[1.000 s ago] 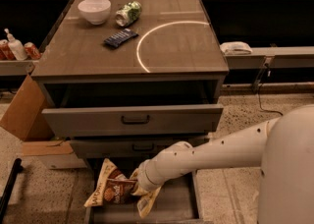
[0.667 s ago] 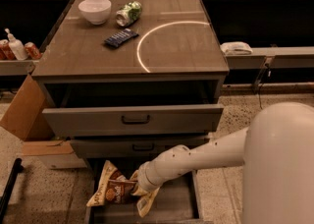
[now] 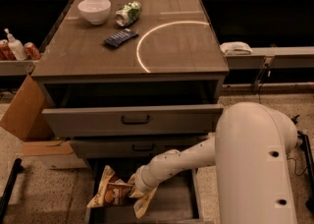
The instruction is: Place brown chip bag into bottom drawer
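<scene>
The brown chip bag (image 3: 112,193) hangs at the left side of the open bottom drawer (image 3: 174,203), its dark brown front and pale yellow edges showing, tilted over the drawer's left wall. My gripper (image 3: 133,192) is at the end of the white arm, reaching down into the drawer from the right and pressed against the bag's right side. The bag hides the gripper's tips. The drawer's grey floor shows to the right of the bag.
The two upper drawers (image 3: 132,119) with black handles sit above the bottom one. On the cabinet top are a white bowl (image 3: 94,10), a green crushed can (image 3: 128,13) and a dark blue packet (image 3: 120,38). A cardboard box (image 3: 24,115) stands at the left.
The arm's near, bulky segment has swung further into view at the right. The bag and gripper have moved lower into the drawer.
</scene>
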You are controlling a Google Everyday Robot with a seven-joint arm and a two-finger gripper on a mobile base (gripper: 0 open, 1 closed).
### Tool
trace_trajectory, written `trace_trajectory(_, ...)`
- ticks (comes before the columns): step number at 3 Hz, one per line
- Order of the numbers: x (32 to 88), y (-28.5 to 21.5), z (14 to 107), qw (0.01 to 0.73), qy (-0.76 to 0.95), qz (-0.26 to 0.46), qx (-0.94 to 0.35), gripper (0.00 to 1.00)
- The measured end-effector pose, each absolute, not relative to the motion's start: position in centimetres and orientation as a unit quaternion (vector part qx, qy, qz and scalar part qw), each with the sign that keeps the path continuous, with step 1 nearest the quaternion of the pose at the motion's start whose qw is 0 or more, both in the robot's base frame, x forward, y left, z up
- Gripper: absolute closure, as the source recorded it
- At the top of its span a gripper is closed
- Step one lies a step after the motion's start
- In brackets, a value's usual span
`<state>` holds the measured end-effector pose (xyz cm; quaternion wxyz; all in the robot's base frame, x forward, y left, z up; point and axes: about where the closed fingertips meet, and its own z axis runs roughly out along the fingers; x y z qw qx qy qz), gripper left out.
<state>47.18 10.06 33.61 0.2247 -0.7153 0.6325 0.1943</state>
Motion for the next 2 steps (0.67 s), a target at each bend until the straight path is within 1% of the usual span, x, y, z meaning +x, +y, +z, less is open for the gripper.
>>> trace_trajectory(2, 47.4, 11.4, 30.0, 0.231, 0.641, 0.216, -0.699, 0.11)
